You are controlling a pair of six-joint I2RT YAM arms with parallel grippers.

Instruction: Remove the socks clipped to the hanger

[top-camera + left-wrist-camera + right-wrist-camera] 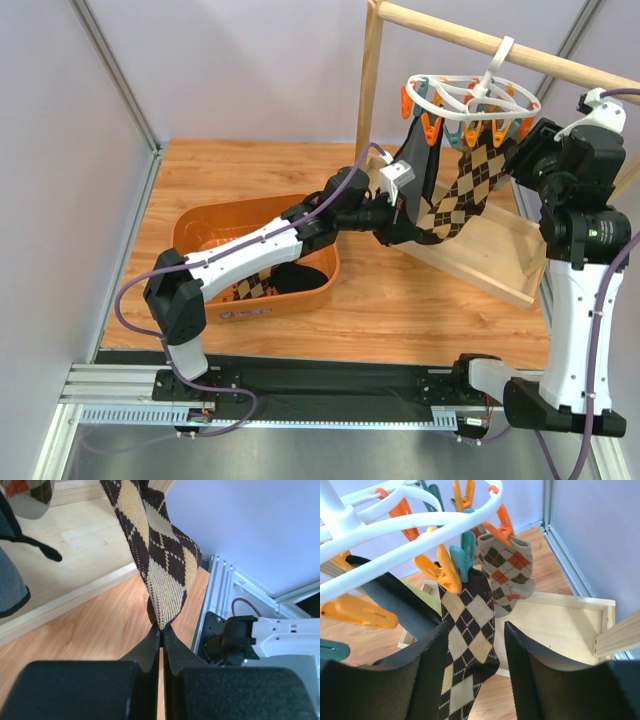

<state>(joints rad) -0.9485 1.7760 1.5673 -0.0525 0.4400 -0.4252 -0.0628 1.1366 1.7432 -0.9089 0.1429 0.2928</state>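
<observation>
Left wrist, left hand (162,628) clamped on knitted argyle sock (160,565), right hand (475,627) apart

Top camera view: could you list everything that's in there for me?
hanger: one, white, hooked on the wooden frame
clips: many, orange and teal, around its ring
brown argyle sock: one, brown-tan, clipped, stretched down leftward
orange argyle sock: one, tan-orange-green, clipped beside it
dark sock: one, black, hanging from the hanger
tub: one, orange, left of the frame
tub socks: two visible, argyle and black, inside tub
wooden frame: one, pale, rail above tray
table: one, wood-grain, underneath everything
left gripper: one, black, shut on the brown argyle sock
right gripper: one, black, open beside that sock below its clip
</observation>
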